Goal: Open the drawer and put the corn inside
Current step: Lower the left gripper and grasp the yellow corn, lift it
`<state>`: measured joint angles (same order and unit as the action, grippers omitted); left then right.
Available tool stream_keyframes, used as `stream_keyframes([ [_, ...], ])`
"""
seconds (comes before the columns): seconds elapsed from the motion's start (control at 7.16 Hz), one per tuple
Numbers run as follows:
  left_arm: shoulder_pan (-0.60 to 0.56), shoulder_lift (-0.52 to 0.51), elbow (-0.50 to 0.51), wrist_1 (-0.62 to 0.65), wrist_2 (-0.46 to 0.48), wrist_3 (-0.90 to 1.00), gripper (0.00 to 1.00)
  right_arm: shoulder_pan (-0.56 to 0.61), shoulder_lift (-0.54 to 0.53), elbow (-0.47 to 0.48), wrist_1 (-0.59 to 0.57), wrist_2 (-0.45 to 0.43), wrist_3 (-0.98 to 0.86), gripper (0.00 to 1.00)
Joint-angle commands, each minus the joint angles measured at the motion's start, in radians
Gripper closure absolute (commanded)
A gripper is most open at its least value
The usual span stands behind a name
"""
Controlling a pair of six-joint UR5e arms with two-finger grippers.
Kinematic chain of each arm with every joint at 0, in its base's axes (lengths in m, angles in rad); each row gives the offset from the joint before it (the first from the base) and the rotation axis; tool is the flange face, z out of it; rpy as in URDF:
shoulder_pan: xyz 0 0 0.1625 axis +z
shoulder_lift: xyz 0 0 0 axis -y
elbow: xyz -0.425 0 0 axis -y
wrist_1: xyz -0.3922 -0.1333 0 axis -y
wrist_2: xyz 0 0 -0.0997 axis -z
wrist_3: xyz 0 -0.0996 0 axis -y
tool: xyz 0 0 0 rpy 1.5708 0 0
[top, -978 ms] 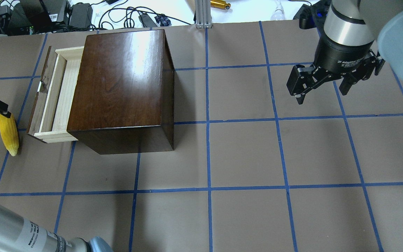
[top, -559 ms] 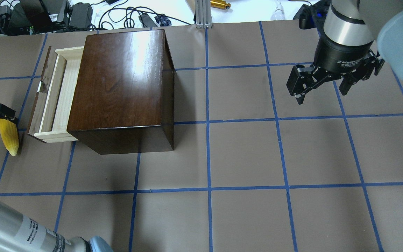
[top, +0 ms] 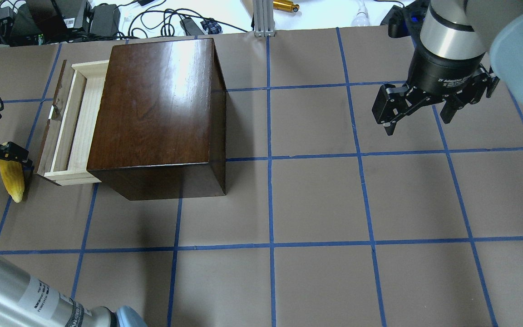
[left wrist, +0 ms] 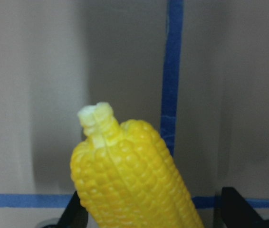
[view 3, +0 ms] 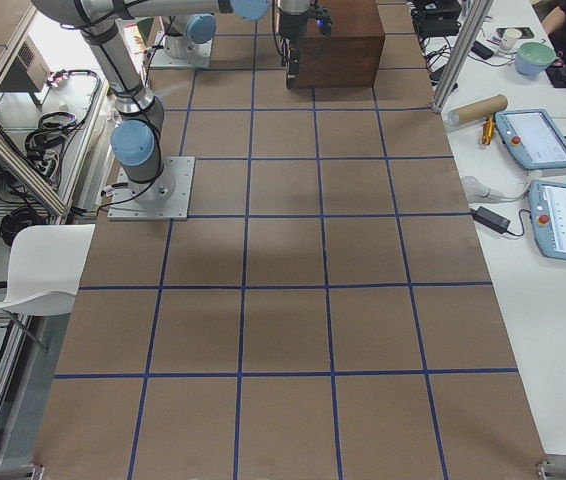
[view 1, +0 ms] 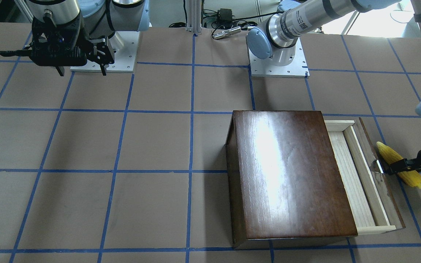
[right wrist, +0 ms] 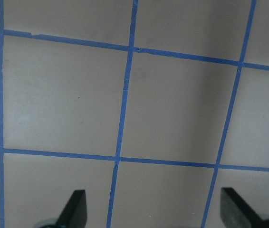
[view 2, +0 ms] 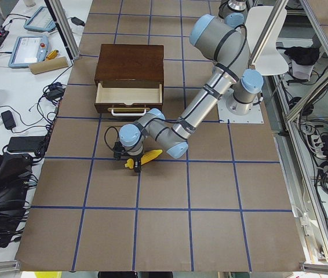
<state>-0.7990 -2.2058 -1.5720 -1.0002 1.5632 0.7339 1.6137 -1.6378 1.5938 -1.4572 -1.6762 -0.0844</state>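
Corn [view 1: 386, 153] lies on the table [top: 316, 204], outside the dark wooden box [top: 157, 104], on the side of the box where the drawer [top: 77, 122] comes out. It is near the drawer's dark front panel and its small metal handle [top: 54, 112], and the view from the left end of the table shows a strip of table between the cob and this panel. The cob lies roughly along the panel, a little slanted, with its pointed end toward the robot's bases and its pale stub end toward the far edge of the table. The drawer is pulled partly out of the box, so its pale wooden floor and walls are visible, and I see only bare wood inside it. The left gripper [view 1: 414, 176] is low over the corn on this same drawer side of the box. Its two fingers are spread and stand on either side of the cob, near the thick stub half. In the left wrist view there is a clear gap between the cob and one finger, while the other finger is very close to the kernels; I cannot tell if it touches them. The right gripper [top: 417, 123] hangs above the table well apart from the box, on the side opposite to the drawer. Its fingers are also spread wide, and its wrist view shows only brown paper and blue tape lines between them.
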Motion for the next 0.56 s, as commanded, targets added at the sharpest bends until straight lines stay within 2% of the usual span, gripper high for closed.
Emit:
stream_keyframes([
  [0.0, 0.0, 0.001, 0.003, 0.0, 0.005, 0.004, 0.56, 0.0, 0.001, 0.0, 0.0, 0.001, 0.0, 0.0],
  [0.28, 0.0, 0.008, 0.003, 0.0, 0.003, -0.001, 1.0, 0.0, 0.0, 0.0, 0.0, 0.001, 0.0, 0.0],
  [0.42, 0.0, 0.009, 0.004, 0.002, 0.003, -0.002, 1.0, 0.0, 0.0, 0.0, 0.0, 0.001, 0.0, 0.0],
])
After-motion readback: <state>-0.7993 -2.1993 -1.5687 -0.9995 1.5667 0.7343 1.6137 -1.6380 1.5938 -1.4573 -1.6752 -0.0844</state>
